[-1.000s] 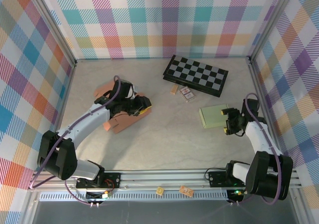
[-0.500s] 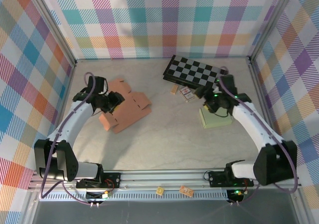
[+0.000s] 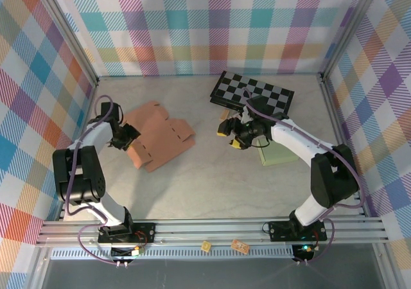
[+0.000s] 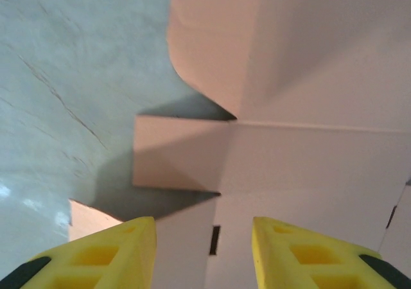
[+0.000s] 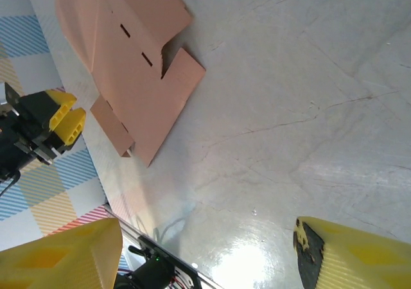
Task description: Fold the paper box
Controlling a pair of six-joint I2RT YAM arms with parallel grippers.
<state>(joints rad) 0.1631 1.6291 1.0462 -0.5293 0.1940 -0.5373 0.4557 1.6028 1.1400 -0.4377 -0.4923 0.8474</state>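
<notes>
One flat paper box (image 3: 157,135) is lying on the left half of the table (image 3: 212,180), with two arms reaching in.
One checkerboard (image 3: 253,95), one green pad (image 3: 279,153) and two small cards (image 3: 241,121) are sitting at the back right, and plaid walls (image 3: 192,26) are enclosing the grey marbled top. The left gripper (image 3: 130,135) is hovering at the box's left edge, jaws parted and empty. The right gripper (image 3: 230,137) is hanging wide open beside the cards, well apart from the box.

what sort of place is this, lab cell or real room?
Probably a lab test cell: plaid backdrop walls enclose the tabletop, an aluminium rail edges the near side, and props such as a chessboard and a flat paper box lie scattered.
</notes>
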